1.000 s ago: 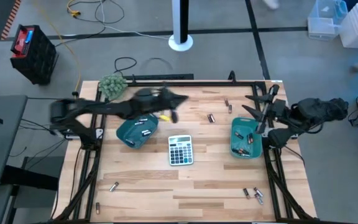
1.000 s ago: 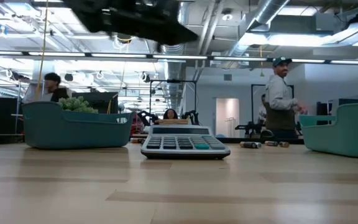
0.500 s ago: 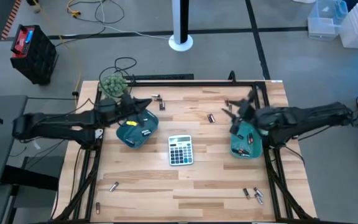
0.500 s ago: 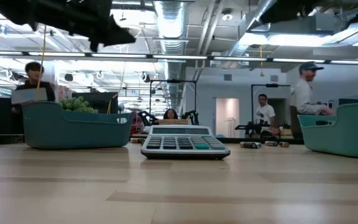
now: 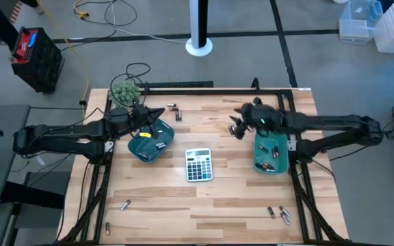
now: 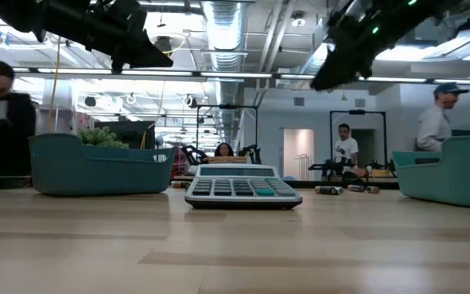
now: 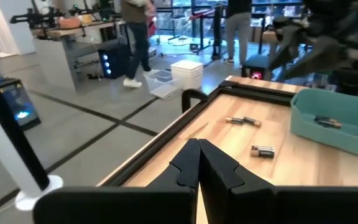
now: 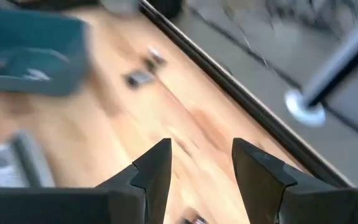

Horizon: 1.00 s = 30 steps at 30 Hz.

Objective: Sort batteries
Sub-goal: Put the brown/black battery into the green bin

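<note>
Starting at the left of the high view, your left gripper (image 5: 157, 111) sits above the left teal tray (image 5: 150, 145), its fingers (image 7: 194, 168) pressed together with nothing between them. At centre frame lies the grey calculator (image 5: 198, 165). The batteries (image 5: 174, 112) are scattered: some near the top edge of the table (image 5: 217, 205), others lower left and lower right, several inside the right teal tray (image 5: 270, 154). Just left of that tray, your right gripper (image 5: 237, 128) hovers with fingers (image 8: 154, 168) spread apart, empty, by a loose cell.
</note>
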{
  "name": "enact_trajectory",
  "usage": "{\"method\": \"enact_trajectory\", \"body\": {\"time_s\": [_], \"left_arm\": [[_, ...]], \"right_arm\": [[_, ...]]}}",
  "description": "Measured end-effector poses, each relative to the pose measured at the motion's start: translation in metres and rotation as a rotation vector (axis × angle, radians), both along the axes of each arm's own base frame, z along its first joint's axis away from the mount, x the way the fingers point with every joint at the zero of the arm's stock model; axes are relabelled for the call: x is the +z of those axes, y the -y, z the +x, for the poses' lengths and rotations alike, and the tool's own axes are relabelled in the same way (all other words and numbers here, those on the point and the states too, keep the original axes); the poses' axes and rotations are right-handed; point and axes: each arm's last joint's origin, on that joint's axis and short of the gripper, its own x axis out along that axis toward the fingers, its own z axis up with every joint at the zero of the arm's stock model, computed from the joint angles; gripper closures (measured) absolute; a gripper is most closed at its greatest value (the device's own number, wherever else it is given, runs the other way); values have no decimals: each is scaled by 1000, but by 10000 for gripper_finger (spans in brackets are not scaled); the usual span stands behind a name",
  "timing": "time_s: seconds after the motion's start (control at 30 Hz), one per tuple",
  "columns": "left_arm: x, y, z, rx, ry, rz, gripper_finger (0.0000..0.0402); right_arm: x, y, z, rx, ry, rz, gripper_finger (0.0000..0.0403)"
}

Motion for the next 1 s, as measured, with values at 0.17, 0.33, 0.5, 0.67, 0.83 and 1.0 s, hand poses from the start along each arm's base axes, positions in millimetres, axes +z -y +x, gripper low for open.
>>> {"method": "enact_trajectory", "body": {"time_s": [0.17,0.33,0.5,0.67,0.83,1.0], "left_arm": [[-2,0,0,0,-29,16,401],[-4,0,0,-4,-74,38,401],[-5,0,-1,-7,-101,53,401],[-5,0,-1,-8,-107,63,401],[-5,0,-1,-9,-111,70,401],[-5,0,-1,-9,-110,69,401]], "right_arm": [[-7,43,5,-182,-216,112,218],[-26,77,6,-326,-343,251,218],[-53,105,6,-327,-373,408,218],[-75,127,-3,-403,-434,492,218],[-92,141,-10,-443,-495,533,216],[-99,151,-13,-429,-517,521,193]]}}
